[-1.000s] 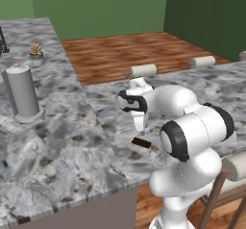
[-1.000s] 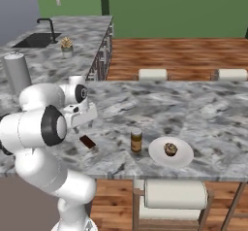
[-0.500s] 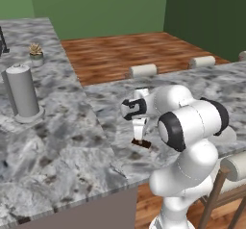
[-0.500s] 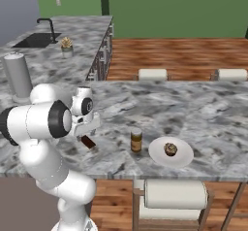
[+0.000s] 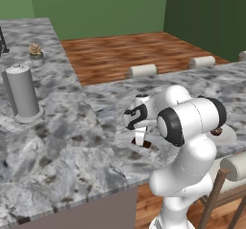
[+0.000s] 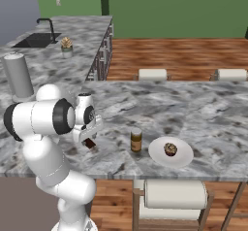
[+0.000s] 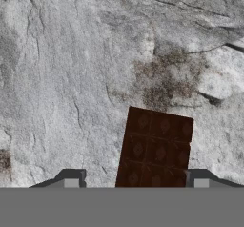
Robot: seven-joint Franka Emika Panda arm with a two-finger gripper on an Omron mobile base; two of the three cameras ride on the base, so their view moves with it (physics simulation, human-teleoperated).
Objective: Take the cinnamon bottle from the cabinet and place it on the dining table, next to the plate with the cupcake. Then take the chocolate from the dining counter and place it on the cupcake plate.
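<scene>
Brown, flat, moulded-square chocolate [image 7: 156, 149] lies on veined marble dining counter [image 7: 71, 78] between wide-spread pincer [image 7: 136, 183] tips.

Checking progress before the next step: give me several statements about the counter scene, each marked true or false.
1. The cinnamon bottle stands upright beside the plate. True.
2. The chocolate already lies on the plate. False: it lies flat on the dining counter, between the gripper tips.
3. The cupcake sits on the plate. True.
4. The gripper is lifting the cinnamon bottle. False: it is down at the chocolate.
5. The tall grey cylinder lies tipped over. False: it stands upright.
</scene>
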